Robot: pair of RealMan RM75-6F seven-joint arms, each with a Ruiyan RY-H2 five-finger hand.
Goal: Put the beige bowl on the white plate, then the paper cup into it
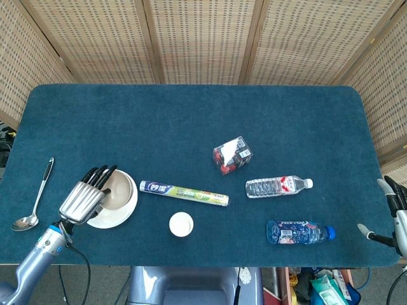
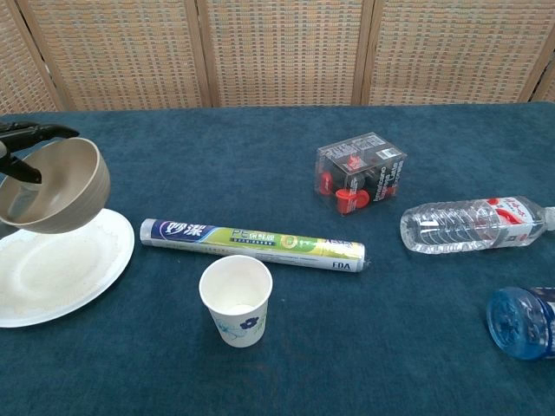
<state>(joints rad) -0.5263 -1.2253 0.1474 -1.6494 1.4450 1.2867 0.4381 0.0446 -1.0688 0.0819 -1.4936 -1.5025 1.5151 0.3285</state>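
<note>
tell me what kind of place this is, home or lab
Probably a staged test or lab setup, not a home: a table under blue felt, woven screen panels closing it in, and unrelated items laid out apart, like the paper cup and wrap roll.

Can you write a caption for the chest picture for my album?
Robot hand holds the beige bowl above the white plate.

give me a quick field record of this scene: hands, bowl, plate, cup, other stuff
left hand: holds the beige bowl by its rim
beige bowl: tilted, held above the white plate, not set down
paper cup: upright, empty, near the front edge, in front of the wrap roll
right hand: off the table's right edge, holding nothing
other: spoon, two bottles, clear box
</note>
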